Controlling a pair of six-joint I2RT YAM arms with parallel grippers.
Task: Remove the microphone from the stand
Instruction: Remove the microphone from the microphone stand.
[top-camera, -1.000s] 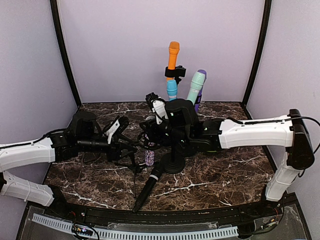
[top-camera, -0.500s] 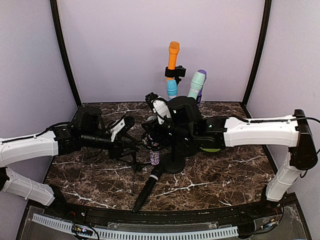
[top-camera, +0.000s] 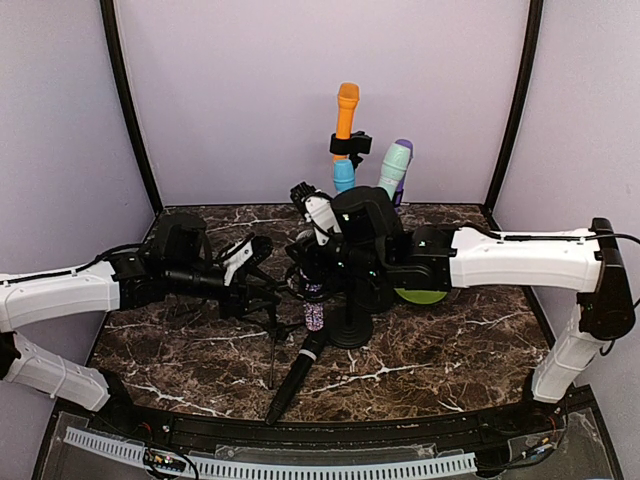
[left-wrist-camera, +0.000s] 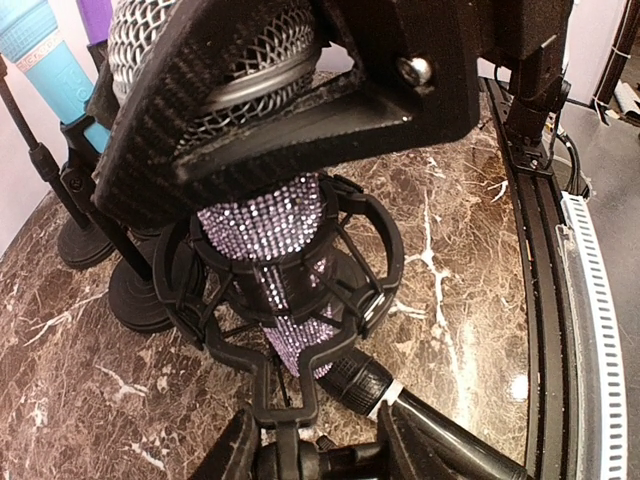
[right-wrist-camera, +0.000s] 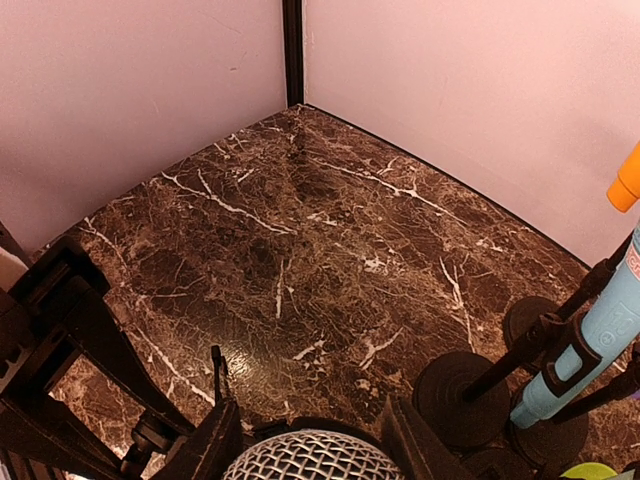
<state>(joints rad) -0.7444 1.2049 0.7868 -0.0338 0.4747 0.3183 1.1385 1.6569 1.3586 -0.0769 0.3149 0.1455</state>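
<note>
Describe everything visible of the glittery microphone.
The microphone has a silver wire-mesh head and a tapering body coated in sparkling lilac rhinestones. It stands roughly upright, head up. Its body passes down through the black ring mount, whose bands wrap around it. The right gripper pinches the head between its fingers. The left gripper clamps the mount's stem below and does not touch the microphone.
</note>
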